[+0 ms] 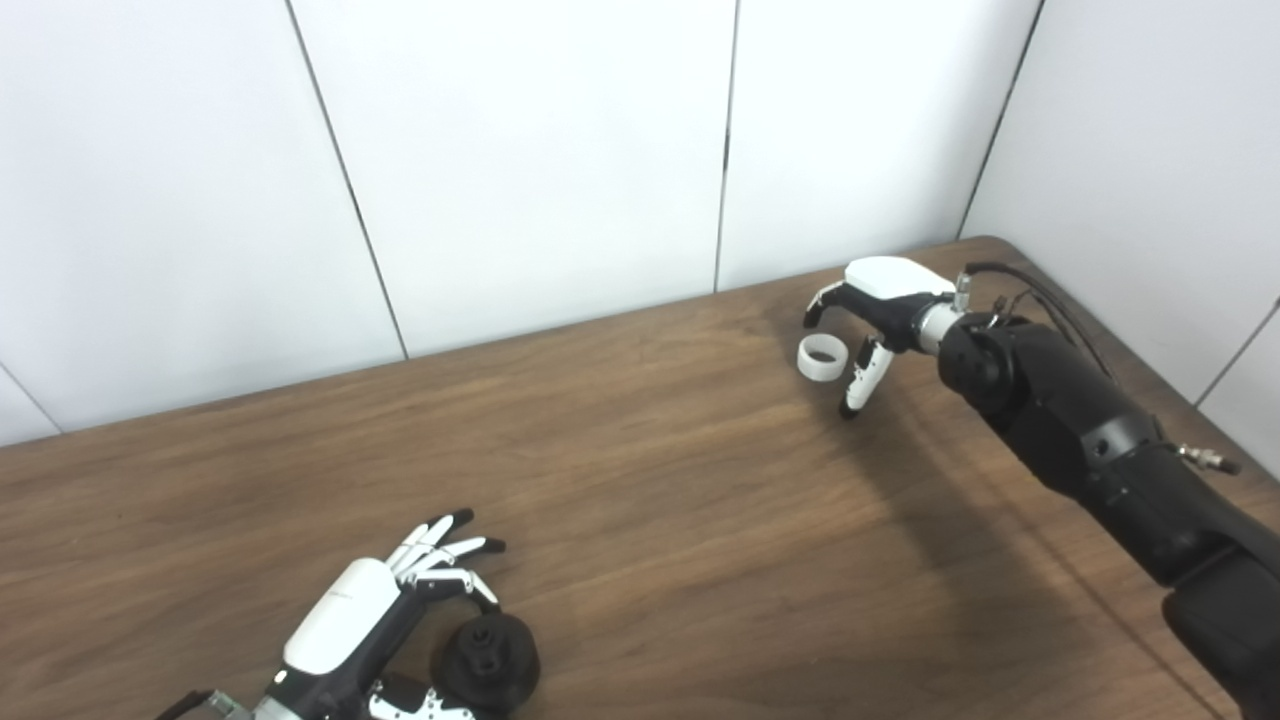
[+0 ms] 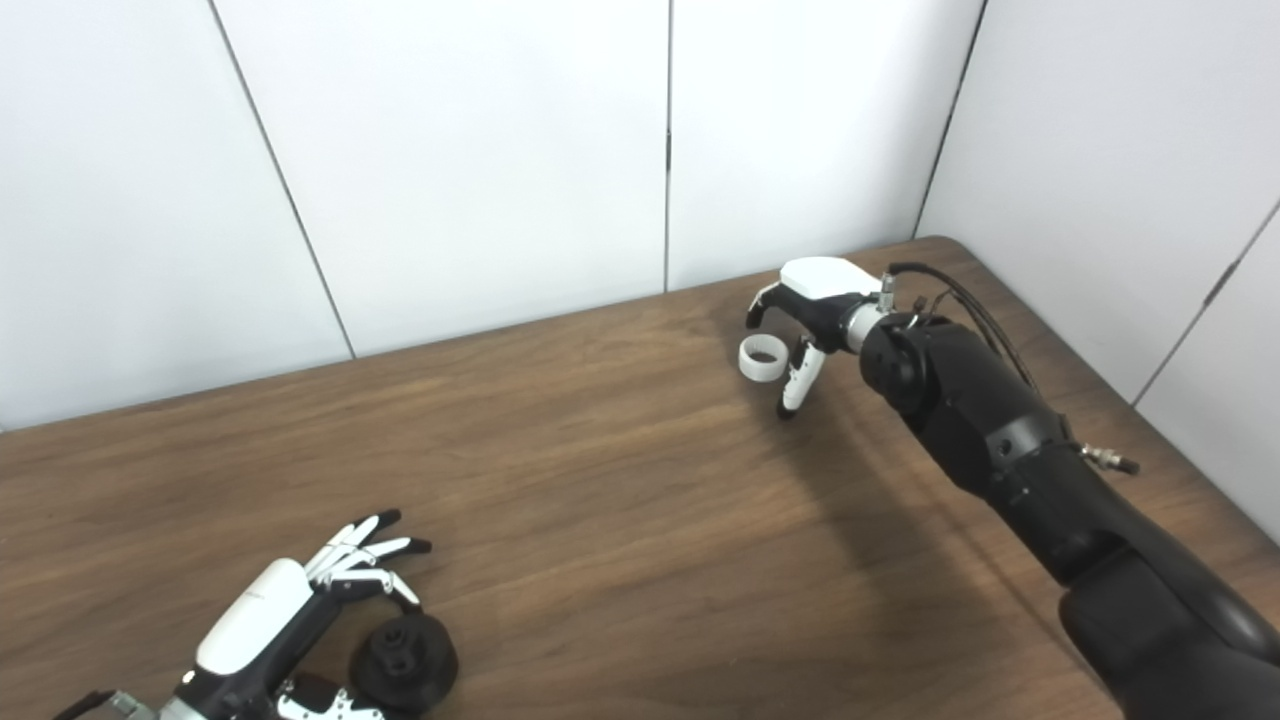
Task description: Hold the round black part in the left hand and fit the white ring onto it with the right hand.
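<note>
The round black part point(image 1: 487, 660) sits on the wooden table point(image 1: 640, 480) near the front left edge; it also shows in the right eye view point(image 2: 405, 662). My left hand point(image 1: 385, 610) holds it between thumb and index finger, the other fingers spread above and left of the part, thumb low by its near side. The white ring point(image 1: 822, 358) lies on the table at the far right. My right hand point(image 1: 872, 325) is open and arched over it, fingers behind the ring and thumb just to its right, not closed on it.
White wall panels stand right behind the table's far edge. The table's rounded far right corner point(image 1: 985, 242) is close behind my right hand. My black right forearm point(image 1: 1090, 440) crosses the table's right side.
</note>
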`<state>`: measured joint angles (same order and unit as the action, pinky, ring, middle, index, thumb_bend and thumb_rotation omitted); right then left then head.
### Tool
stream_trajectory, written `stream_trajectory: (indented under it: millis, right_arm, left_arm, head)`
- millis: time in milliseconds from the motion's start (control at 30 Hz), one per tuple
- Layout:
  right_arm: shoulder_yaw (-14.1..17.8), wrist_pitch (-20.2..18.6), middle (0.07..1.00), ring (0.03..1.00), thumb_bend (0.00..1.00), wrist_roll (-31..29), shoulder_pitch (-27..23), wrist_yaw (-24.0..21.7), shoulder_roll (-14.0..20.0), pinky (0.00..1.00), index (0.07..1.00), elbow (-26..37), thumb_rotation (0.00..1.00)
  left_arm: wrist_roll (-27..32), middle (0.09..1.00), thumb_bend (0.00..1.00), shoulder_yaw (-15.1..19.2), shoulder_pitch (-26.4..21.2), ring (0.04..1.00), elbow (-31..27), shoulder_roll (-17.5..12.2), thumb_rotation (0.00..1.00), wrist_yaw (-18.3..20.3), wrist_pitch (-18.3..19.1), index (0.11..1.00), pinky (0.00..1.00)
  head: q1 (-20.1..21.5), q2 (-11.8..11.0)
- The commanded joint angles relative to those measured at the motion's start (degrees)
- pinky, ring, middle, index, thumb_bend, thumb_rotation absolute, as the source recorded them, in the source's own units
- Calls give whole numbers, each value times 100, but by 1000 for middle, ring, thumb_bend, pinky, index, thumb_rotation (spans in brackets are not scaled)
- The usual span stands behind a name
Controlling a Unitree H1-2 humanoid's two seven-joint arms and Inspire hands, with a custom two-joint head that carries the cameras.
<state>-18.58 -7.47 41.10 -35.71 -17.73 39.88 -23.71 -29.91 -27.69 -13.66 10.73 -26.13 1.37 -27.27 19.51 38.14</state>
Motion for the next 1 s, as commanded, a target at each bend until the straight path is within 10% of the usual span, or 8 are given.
stream_trajectory:
  millis: [0, 200, 333, 967]
  right_arm:
    - [-54, 61, 871, 895, 777, 59, -108, -34, 38, 870, 730, 14, 160]
    - [-58, 114, 868, 899, 802, 66, -63, 75, -1, 873, 683, -21, 152]
    - [-94, 429, 788, 878, 541, 160, -32, 483, -1, 854, 494, -118, 136]
    - [-15, 362, 782, 892, 525, 174, 17, 450, 33, 901, 483, 14, 134]
  left_arm:
    - [-233, 869, 523, -72, 156, 995, 29, -95, 51, 290, 47, 485, 1000]
    - [-222, 867, 523, -52, 151, 995, 38, -75, 51, 307, 48, 485, 1000]
    - [-235, 867, 524, -46, 150, 995, 64, -61, 51, 307, 49, 485, 1000]
    - [-239, 866, 523, 21, 147, 997, 61, -49, 51, 375, 49, 485, 1000]
  head:
    - [5, 7]
    - [-7, -12]
    - [-17, -8]
    - [-1, -20]
